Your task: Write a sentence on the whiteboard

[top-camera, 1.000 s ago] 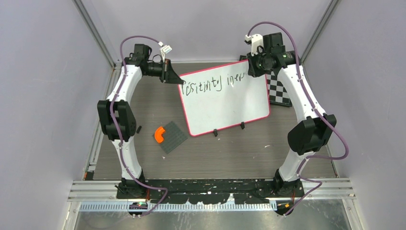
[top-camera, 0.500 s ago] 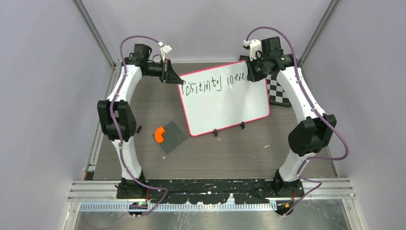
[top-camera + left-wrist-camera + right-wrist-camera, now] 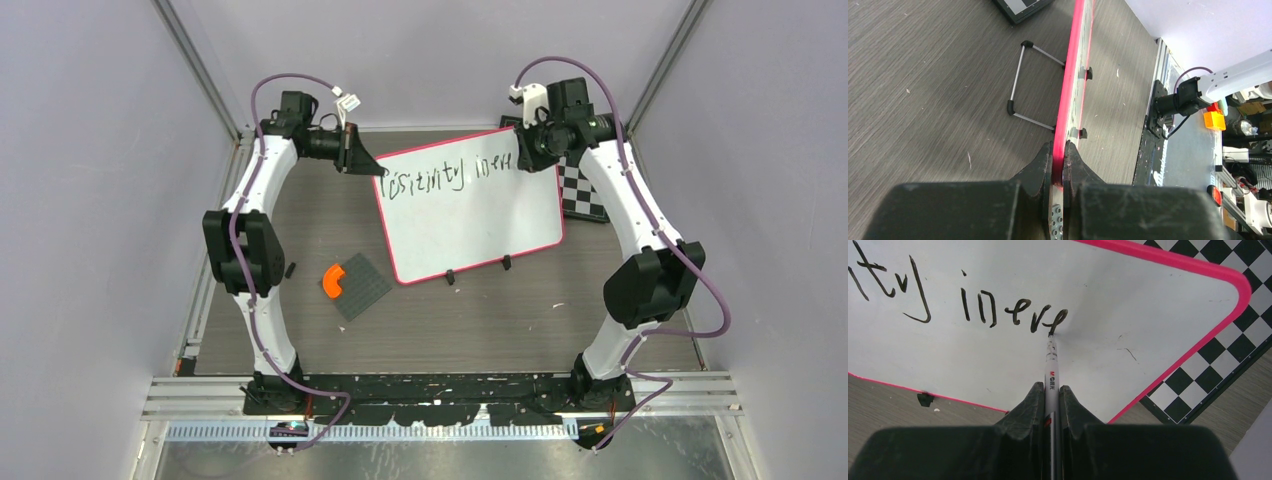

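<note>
The whiteboard (image 3: 480, 215), white with a pink rim, stands tilted at the back middle of the table. A black handwritten sentence (image 3: 450, 173) runs along its top. My left gripper (image 3: 372, 167) is shut on the board's top left corner; in the left wrist view the pink rim (image 3: 1068, 100) runs edge-on between the fingers (image 3: 1040, 167). My right gripper (image 3: 527, 158) is shut on a white marker (image 3: 1052, 375), whose tip touches the board at the end of the last letter (image 3: 1058, 320). The board (image 3: 1108, 295) fills most of the right wrist view.
A black-and-white chessboard (image 3: 582, 188) lies behind the whiteboard's right edge, also seen in the right wrist view (image 3: 1208, 365). A dark grey studded plate (image 3: 358, 285) with an orange curved piece (image 3: 332, 281) lies front left of the board. The board's wire stand (image 3: 1020, 82) shows behind it.
My right gripper has moved the marker slightly down the board, at the end of the top line. The left gripper and the board have stayed still.
</note>
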### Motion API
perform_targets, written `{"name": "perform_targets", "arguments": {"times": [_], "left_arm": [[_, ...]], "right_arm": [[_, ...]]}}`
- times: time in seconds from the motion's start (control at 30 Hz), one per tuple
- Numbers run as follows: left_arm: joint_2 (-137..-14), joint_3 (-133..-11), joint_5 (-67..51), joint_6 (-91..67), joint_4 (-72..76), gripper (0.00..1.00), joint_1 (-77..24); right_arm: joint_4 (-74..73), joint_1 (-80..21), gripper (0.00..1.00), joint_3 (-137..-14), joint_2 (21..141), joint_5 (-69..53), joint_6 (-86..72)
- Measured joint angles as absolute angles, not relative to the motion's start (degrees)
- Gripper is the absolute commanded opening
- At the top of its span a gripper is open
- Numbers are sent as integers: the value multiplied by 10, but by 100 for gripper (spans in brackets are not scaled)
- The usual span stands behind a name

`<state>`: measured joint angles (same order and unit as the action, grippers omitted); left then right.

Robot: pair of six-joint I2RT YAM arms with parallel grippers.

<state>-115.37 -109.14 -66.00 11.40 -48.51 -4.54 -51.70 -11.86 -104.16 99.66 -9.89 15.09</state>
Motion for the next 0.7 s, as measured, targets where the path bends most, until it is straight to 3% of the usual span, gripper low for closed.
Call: {"name": "perform_targets", "arguments": {"times": [0.7], "left_arm": [[-1146, -1089, -655, 120, -485, 0, -49]], "right_arm": [[-509, -116, 0, -1072, 997, -70, 164]]}}
